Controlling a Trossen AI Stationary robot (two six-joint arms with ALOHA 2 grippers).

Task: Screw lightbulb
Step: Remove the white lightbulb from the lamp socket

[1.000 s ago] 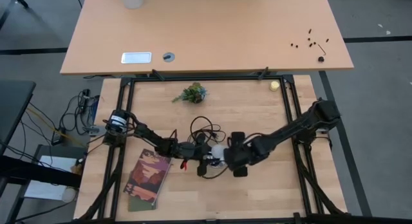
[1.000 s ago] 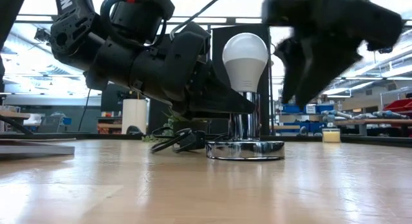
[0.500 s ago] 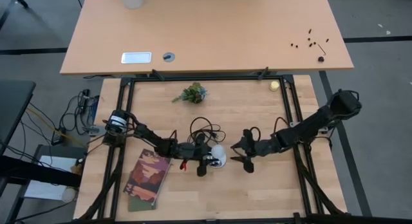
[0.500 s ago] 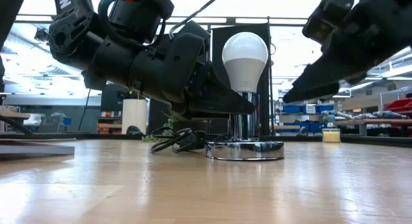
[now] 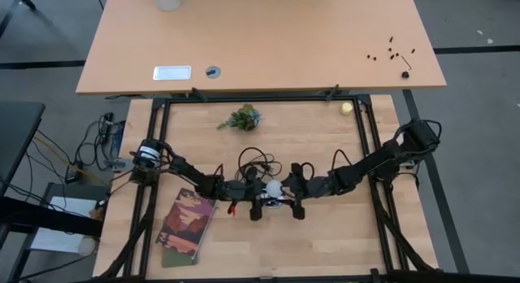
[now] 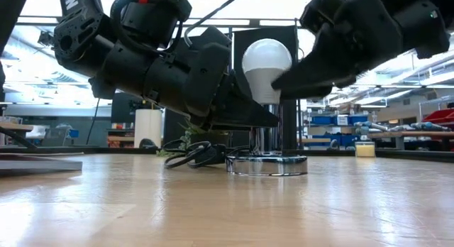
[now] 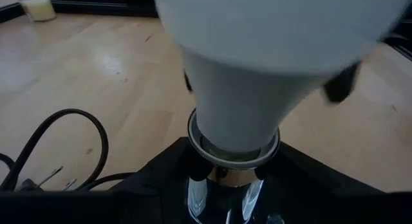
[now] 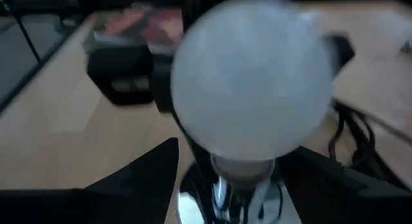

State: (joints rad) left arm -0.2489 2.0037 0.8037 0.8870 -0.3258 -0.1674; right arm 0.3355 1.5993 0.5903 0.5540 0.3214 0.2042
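The white frosted lightbulb stands upright with its screw base in a chrome socket stem. The stem rises from a round silver disc lying flat on the wooden table. My left gripper comes from the table's left and is shut on the stem just under the bulb. My right gripper reaches in from the table's right, nearly level and open. Its two fingers stand on either side of the bulb. I cannot tell whether they touch it. My left gripper pinches the socket's chrome stem between its two fingers, right below the bulb's neck. The fingers come from the table's left, slanting slightly down, and lie across the stem. The socket stands upright with its disc on the table.
A coil of black cord lies just behind the socket. A book lies near the front left. A small plant and a pale yellow round object sit toward the far edge. Bare wood lies at the front right.
My right gripper drew away from the bulb toward the table's right and tipped from pointing down to nearly level. It then came back toward the table's left, lower, until its fingers flank the bulb. The bulb, the socket and my left gripper kept still.
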